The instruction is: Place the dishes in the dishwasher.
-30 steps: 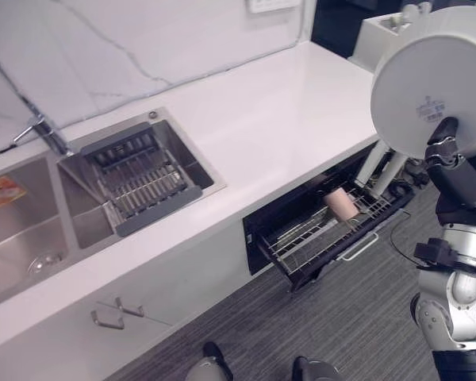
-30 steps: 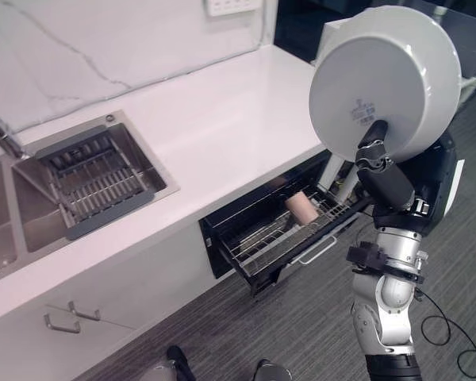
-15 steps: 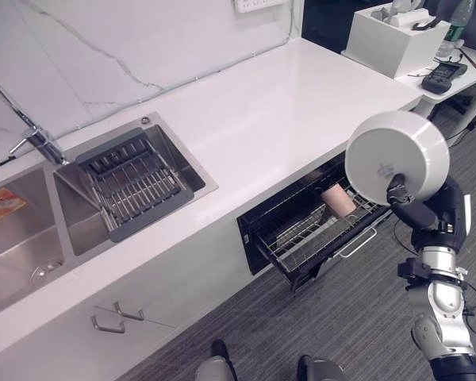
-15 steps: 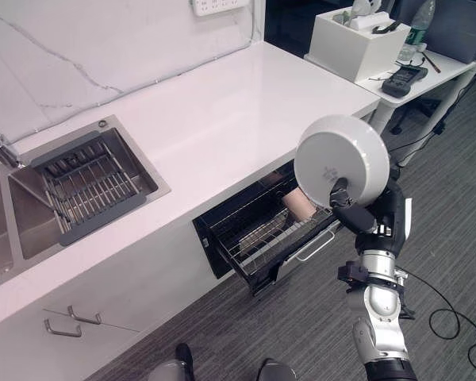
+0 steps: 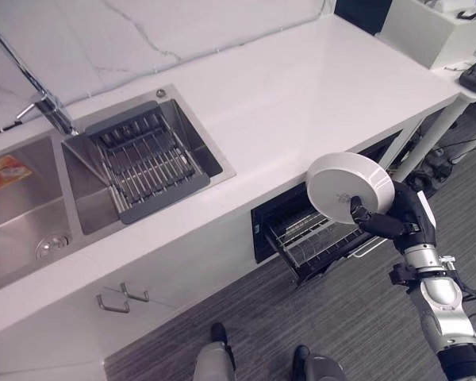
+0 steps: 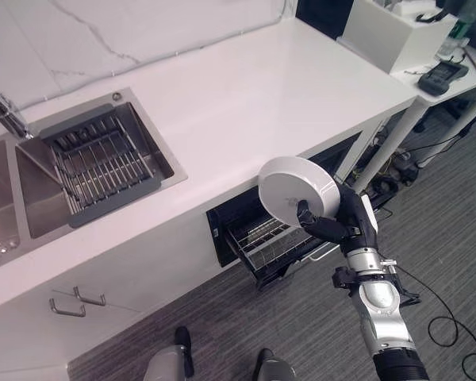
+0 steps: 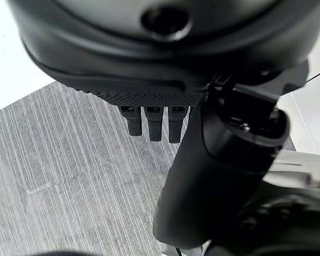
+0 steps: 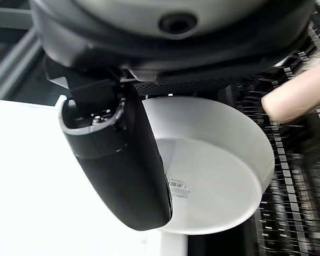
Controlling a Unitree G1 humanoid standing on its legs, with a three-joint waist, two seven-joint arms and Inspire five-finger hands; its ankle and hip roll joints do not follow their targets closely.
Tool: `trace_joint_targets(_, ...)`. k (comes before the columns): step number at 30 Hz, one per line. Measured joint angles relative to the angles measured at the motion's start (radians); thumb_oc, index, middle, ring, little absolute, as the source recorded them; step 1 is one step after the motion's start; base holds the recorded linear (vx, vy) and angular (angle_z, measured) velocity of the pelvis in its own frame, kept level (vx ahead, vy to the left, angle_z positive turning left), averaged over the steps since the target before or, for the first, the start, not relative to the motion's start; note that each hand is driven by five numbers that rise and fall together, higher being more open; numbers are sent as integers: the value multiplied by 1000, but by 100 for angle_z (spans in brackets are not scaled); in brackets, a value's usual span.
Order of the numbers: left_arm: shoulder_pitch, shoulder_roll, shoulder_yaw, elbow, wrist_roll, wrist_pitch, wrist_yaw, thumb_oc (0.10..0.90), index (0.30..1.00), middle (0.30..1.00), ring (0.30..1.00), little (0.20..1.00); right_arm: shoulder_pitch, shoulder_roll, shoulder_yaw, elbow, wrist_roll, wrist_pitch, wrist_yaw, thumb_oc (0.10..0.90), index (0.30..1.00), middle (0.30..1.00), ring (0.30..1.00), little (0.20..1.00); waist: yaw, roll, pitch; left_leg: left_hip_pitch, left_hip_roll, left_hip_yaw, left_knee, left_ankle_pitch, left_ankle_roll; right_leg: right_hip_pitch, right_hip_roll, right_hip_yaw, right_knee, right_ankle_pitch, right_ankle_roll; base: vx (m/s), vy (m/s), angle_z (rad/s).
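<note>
Over the dishwasher rack (image 5: 321, 242) (pulled out), right hand (image 6: 327, 228) fingers grasp a white bowl (image 6: 295, 188).

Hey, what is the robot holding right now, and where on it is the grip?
The right hand pinches a white bowl at its base, thumb on the underside, above the open dishwasher rack. The left hand holds nothing.

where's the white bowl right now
The white bowl is held in the right robot hand, bottom toward the camera, just above the pulled-out dishwasher rack below the counter's right end.
</note>
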State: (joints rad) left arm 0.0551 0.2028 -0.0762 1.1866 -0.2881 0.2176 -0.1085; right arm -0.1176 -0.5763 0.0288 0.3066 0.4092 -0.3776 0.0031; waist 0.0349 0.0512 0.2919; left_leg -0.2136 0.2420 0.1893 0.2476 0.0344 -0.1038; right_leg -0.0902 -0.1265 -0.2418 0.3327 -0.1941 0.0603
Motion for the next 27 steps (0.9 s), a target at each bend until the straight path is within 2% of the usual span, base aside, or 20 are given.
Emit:
trace_joint_targets(2, -5, 8, 2, -1, -1, -6, -17, 800, 900, 900, 900, 900, -19, -2, 3, 66, -49, 2, -14, 400, 300, 300, 300, 300, 6, 9, 12, -12, -1, -4, 8, -1, 1, 0, -2, -8, -3, 2, 2, 41, -8, 11)
trace_joint_targets(4, -14, 13, 3, -1, 0, -8, -16, 800, 900, 900, 900, 900, -21, -10, 10, 116, -102, 3, -28, 400, 300, 300, 300, 300, 28, 17, 18, -13, -2, -4, 8, -1, 1, 2, -3, -12, -6, 4, 3, 40, -20, 6)
trace_joint_targets(8, -23, 17, 12, 0, 21, -18, -24, 800, 900, 900, 900, 900, -51, -64, 70, 178, -262, 1, -35, 400, 300, 300, 300, 300, 55, 19, 21, -13, -9, -20, 8, -2, 3, 16, -6, -19, -18, 7, 6, 32, -43, 8)
trace_joint_targets(9, -25, 19, 13, 0, 21, -21, -29, 800, 900, 900, 900, 900, -58, -70, 79, 178, -276, 0, -34, 400, 300, 300, 300, 300, 59, 18, 22, -13, -10, -25, 8, -2, 3, 20, -6, -21, -21, 7, 6, 31, -91, 19)
trace_joint_targets(14, -45, 44, 31, -4, 40, -19, -58, 800, 900, 900, 900, 900, -157, -170, 152, 182, -504, -40, -36, 400, 300, 300, 300, 300, 83, -2, 34, -14, -14, -38, 10, -2, 3, 34, -6, -42, -27, 7, 6, 10, -72, 9)
trace_joint_targets(16, -46, 62, 42, -8, 60, -16, -57, 800, 900, 900, 900, 900, -209, -236, 206, 189, -609, -73, -41, 400, 300, 300, 300, 300, 93, -14, 41, -18, -13, -44, 13, -2, 3, 38, -6, -46, -30, 7, 6, -2, -68, 8)
trace_joint_targets(18, -48, 90, 41, -19, 60, -8, -58, 800, 900, 900, 900, 900, -250, -288, 241, 212, -665, -92, -44, 400, 300, 300, 300, 300, 108, -25, 47, -20, -15, -52, 16, -2, 3, 45, -6, -54, -35, 7, 6, 9, -55, 10)
trace_joint_targets(23, -54, 123, 41, -27, 61, 19, -64, 800, 900, 900, 900, 900, -344, -302, 327, 227, -687, -85, -46, 400, 300, 300, 300, 300, 118, -30, 55, -32, -17, -65, 28, -5, 6, 49, -7, -67, -38, 7, 6, 27, -21, 8)
trace_joint_targets(27, -71, 130, 41, -30, 67, 25, -85, 800, 900, 900, 900, 900, -366, -302, 372, 248, -758, -75, -47, 400, 300, 300, 300, 300, 135, -33, 57, -29, -19, -72, 33, -8, 8, 62, -7, -72, -42, 7, 7, 48, -2, 5)
